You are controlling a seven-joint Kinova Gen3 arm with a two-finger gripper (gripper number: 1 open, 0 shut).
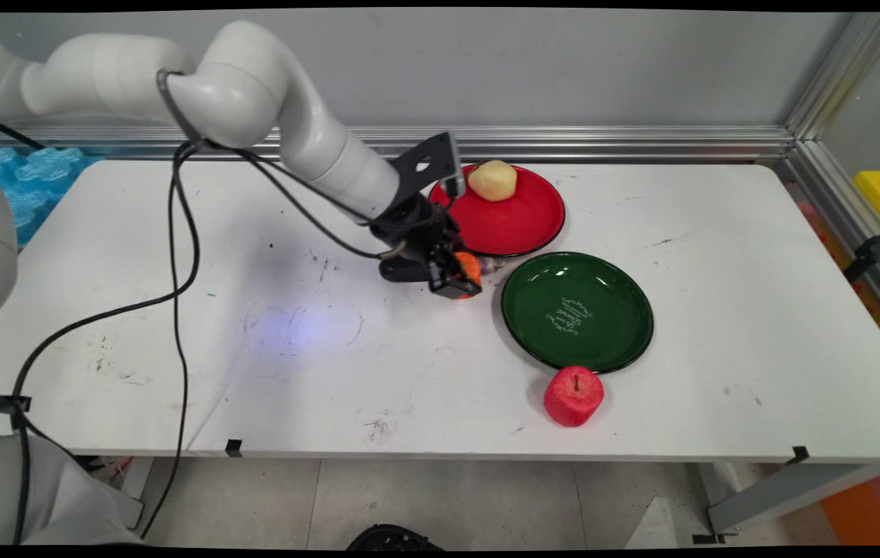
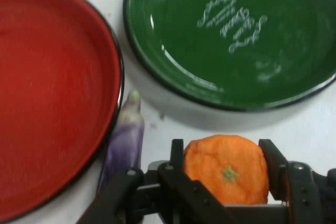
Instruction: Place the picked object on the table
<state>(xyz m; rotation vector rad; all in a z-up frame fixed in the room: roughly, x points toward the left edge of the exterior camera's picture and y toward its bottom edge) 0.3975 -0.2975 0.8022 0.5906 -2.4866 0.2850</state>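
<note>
Gripper has its 2 fingers pinching an orange, 1 finger on each side of it. In the main view the orange sits low over the white table, just beside the near rim of the red plate and just left of the green plate; can't tell if it's resting on the table or held off it.

Handling, as a guess: looks like a light toy fruit, matte, slightly bumpy skin, so prob. not slippery. Round shape means a grip across the widest part, as here w/ the stem end facing the hand camera, seems the safest hold; off-centre it could squirt out.

Around it: a small purple eggplant lies on the table touching or nearly touching the red plate's rim, just beside the gripper. What looks like a yellowish potato sits on the red plate's far side. Green plate holds nothing, white lettering inside. A red apple stands on the table just at its near edge.
</note>
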